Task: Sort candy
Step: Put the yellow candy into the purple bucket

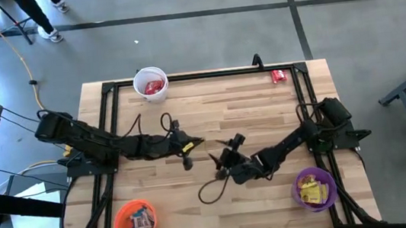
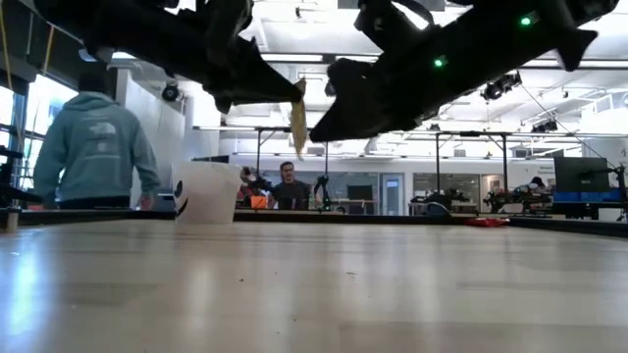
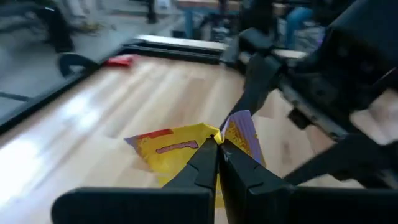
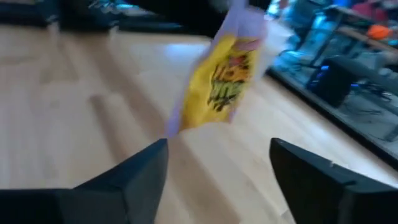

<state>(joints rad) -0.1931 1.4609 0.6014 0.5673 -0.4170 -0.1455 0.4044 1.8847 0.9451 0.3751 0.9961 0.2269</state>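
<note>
While people stand in the workshop beyond the wooden table (image 1: 263, 99), the left claw (image 3: 217, 144) pinches a yellow candy packet (image 3: 174, 149) above mid-table; the right claw (image 4: 217, 165) gapes released just beside it

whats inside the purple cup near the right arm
The purple cup holds yellow candy packets, seen from above. How many cannot be told: they overlap, and anything beneath them is covered. One more yellow packet hangs pinched in the left gripper, outside the cup.
</note>
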